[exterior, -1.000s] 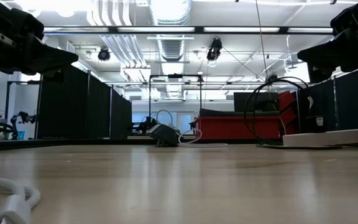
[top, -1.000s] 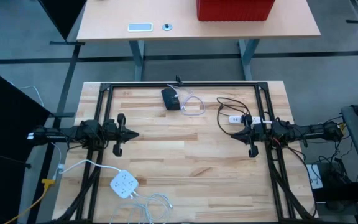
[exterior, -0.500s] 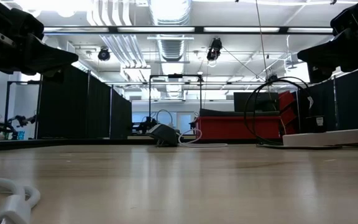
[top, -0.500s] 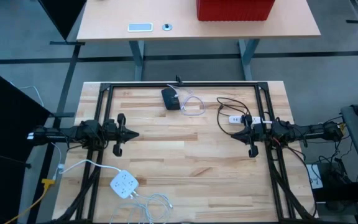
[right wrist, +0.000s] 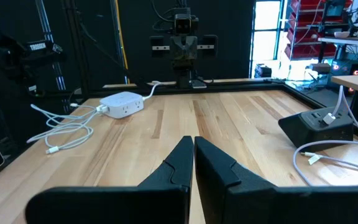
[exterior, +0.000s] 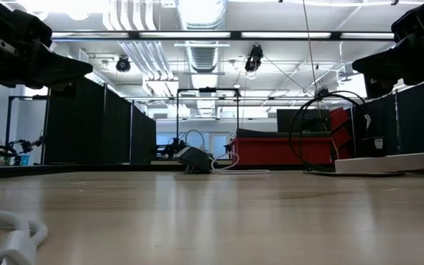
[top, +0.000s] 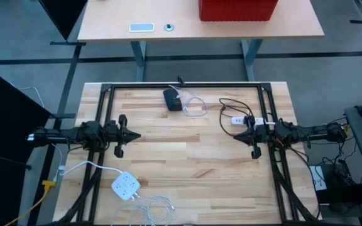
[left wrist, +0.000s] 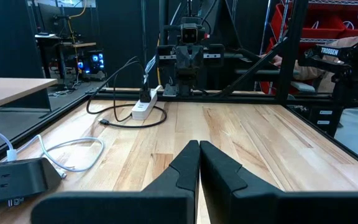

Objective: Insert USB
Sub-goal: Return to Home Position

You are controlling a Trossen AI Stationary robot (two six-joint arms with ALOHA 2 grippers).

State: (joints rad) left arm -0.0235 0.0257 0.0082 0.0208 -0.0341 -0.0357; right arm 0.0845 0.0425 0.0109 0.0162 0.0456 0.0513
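Nothing has moved since the earlier frames. Both arms hang above the table (top: 187, 160), facing each other. The left gripper (left wrist: 199, 144) is at the left edge, its fingers pressed together and holding nothing. The right gripper (right wrist: 193, 139) is at the right edge, likewise closed and empty. A black power strip (top: 173, 99) lies at the far middle with a pale cable (top: 195, 108) plugged into it. A long white power strip (top: 244, 120) lies beside the right arm, and a square white one (top: 125, 185) lies near the front left.

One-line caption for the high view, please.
Left arm and right arm parked, jaws shut; black outlet extension at the table's far edge.
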